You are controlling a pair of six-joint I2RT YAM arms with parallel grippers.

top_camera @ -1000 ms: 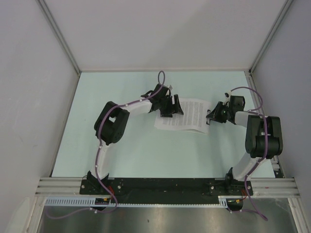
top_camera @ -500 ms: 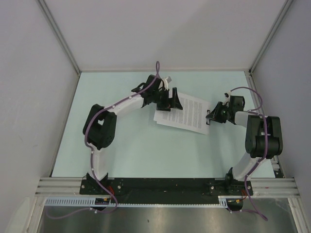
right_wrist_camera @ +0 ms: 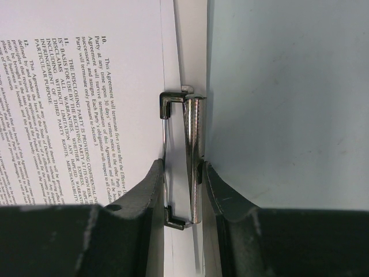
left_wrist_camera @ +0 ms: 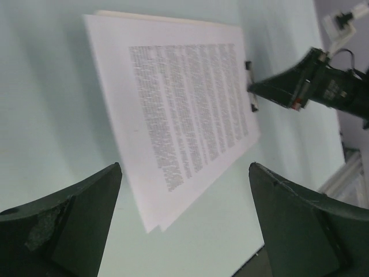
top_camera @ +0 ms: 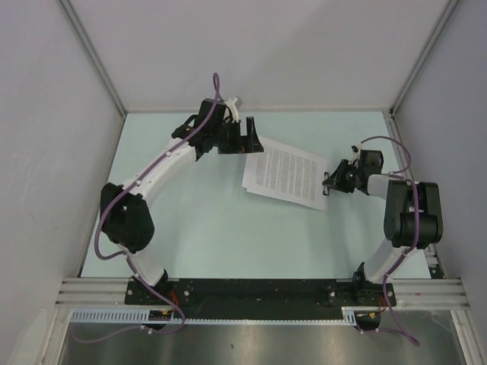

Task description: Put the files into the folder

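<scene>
The files (top_camera: 285,175), printed sheets with black text, lie stacked on the white folder (right_wrist_camera: 191,52) at mid table. In the left wrist view the files (left_wrist_camera: 179,104) lie slightly fanned. The folder's dark wire clip (right_wrist_camera: 183,167) sits on the right short edge. My right gripper (top_camera: 332,182) is shut on that clip, its jaws pinching the clip's levers (right_wrist_camera: 181,167). My left gripper (top_camera: 253,138) is open and empty, raised beyond the stack's far-left corner. In its own view (left_wrist_camera: 184,167) the stack lies ahead between the fingers.
Grey walls with metal rails (top_camera: 259,110) close the pale green table (top_camera: 190,228) at the back and sides. The arm bases stand on the black rail (top_camera: 259,290) at the near edge.
My left gripper has drawn back from the stack's left edge toward the far left, with the arm stretching out. The printed sheets now lie uncovered. The right arm has not moved.
</scene>
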